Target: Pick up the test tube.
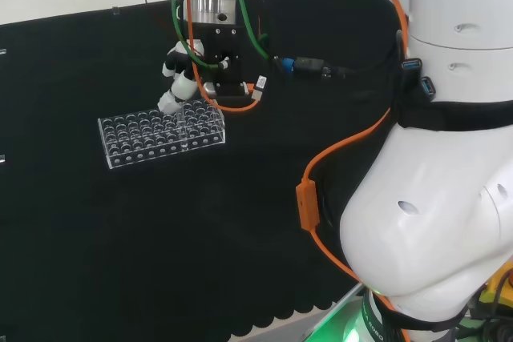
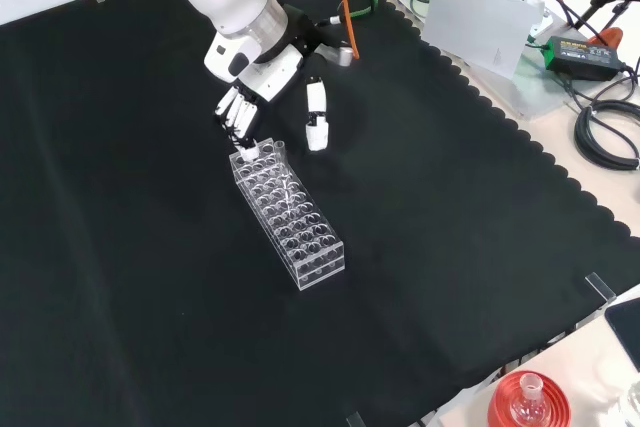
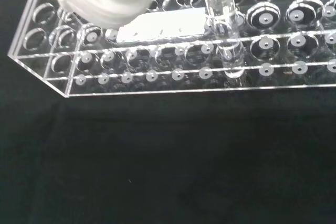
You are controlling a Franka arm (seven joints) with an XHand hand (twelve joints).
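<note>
A clear plastic test tube rack (image 2: 300,232) with several rows of wells lies on the black cloth, also seen in the head view as the rack (image 1: 160,138). The wrist view shows a clear test tube (image 3: 223,24) with a red mark near its top, standing upright in a well near the rack's (image 3: 157,85) long edge. The hand (image 2: 245,107) hangs over one short end of the rack, its fingers (image 2: 237,122) pointing down and the thumb (image 2: 316,117) spread apart to the side. In the head view the hand (image 1: 181,78) reaches to the rack's top. A blurred finger (image 3: 100,1) sits beside the tube, apart from it. Nothing is held.
In the front view a red ribbed stand (image 2: 528,402) with a flask sits off the cloth at the lower right. A grey panel (image 2: 480,17), a power adapter (image 2: 575,52) and cables lie beyond the cloth's scalloped edge at the upper right. Black cloth surrounds the rack.
</note>
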